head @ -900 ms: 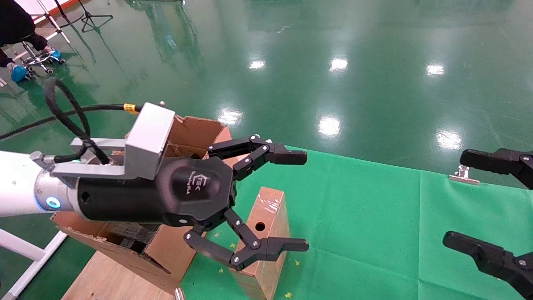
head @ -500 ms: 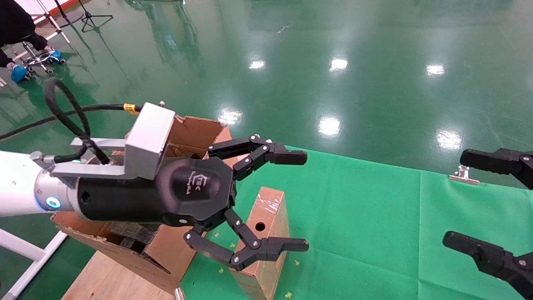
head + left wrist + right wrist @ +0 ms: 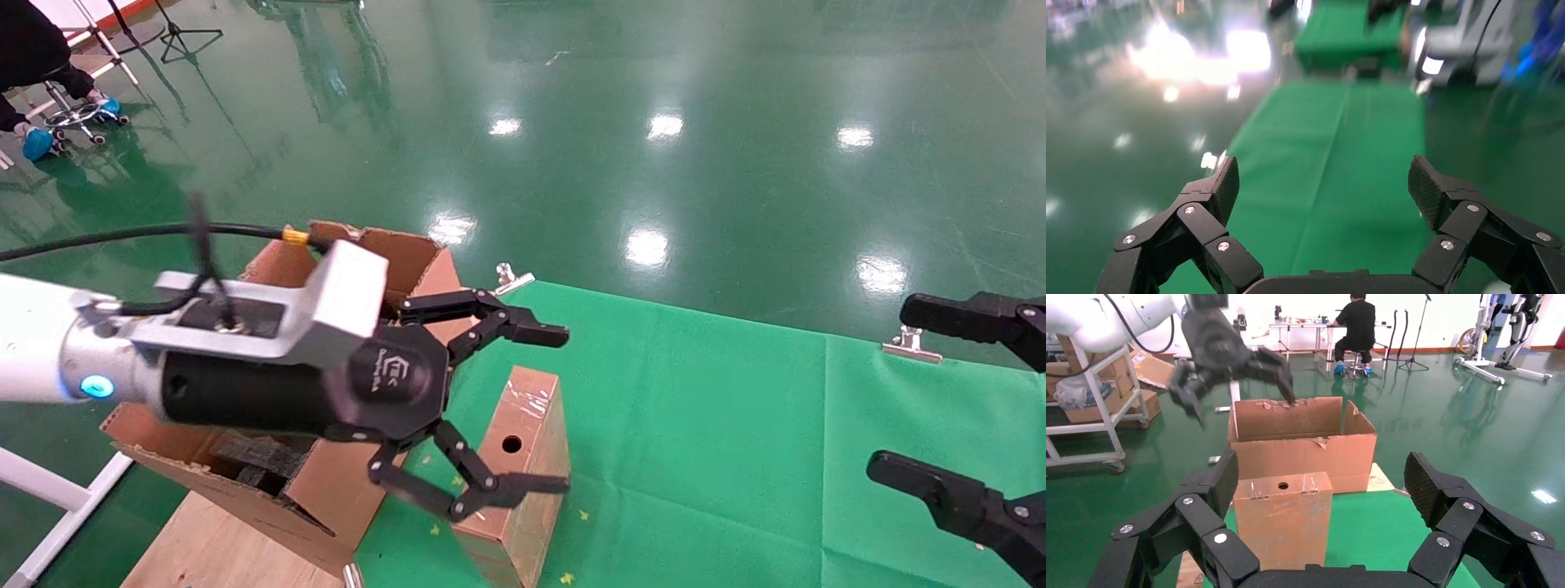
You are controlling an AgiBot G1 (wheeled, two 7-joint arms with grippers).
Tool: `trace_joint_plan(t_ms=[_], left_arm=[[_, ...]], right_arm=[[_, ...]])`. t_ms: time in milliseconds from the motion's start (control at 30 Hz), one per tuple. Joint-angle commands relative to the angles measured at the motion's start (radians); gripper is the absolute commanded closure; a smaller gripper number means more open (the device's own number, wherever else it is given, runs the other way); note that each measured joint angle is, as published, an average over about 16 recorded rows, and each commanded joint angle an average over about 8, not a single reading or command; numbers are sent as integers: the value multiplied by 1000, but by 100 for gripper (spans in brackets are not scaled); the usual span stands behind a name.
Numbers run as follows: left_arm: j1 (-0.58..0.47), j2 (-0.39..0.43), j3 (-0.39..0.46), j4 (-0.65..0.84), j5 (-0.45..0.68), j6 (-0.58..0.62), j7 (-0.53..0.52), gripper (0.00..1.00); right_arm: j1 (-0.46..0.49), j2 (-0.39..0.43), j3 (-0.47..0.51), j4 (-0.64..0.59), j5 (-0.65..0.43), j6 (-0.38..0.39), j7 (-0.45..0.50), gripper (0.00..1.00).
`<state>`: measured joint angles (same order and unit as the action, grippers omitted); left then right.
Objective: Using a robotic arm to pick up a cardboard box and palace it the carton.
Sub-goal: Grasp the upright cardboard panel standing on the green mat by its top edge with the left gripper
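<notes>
The slim brown cardboard box (image 3: 523,441) stands upright on the green cloth, its taped top face with the round hole turned up; the right wrist view shows its broad face (image 3: 1281,520). Left of it stands the carton (image 3: 392,253), flaps torn, black foam (image 3: 253,461) inside. My left gripper (image 3: 564,408) on the white robotic arm hovers above the box, open, with nothing held. In the left wrist view that gripper (image 3: 1322,184) frames only green cloth. My right gripper (image 3: 891,388) waits open at the right edge, facing the box.
Metal clips (image 3: 513,279) (image 3: 911,343) pin the green cloth (image 3: 719,425) at its far edge. A wooden board (image 3: 221,547) lies under the carton. White frame tubes (image 3: 49,490) run at the left. A white cart (image 3: 1089,422) and a seated person (image 3: 1358,324) are beyond.
My left gripper has drawn back toward the carton and dropped a little, rolling at the wrist, still open. The box and the right gripper have not moved.
</notes>
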<state>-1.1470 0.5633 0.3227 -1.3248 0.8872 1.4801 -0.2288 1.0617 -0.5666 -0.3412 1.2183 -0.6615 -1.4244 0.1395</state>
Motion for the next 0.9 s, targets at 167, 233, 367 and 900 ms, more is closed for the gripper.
trace_joint_plan(t_ms=[167, 233, 367, 900], left_arm=[[-58, -11, 35, -19, 94, -10, -46, 0], [-64, -10, 38, -18, 98, -11, -49, 0], [-72, -23, 42, -8, 117, -16, -55, 0], [-431, 127, 274, -22, 615, 37, -666, 0]], right_arm=[[0, 0, 0, 0, 0, 0, 0, 100], [0, 0, 0, 0, 0, 0, 0, 100], [0, 0, 0, 0, 0, 0, 0, 100], [0, 0, 0, 0, 0, 0, 0, 100]])
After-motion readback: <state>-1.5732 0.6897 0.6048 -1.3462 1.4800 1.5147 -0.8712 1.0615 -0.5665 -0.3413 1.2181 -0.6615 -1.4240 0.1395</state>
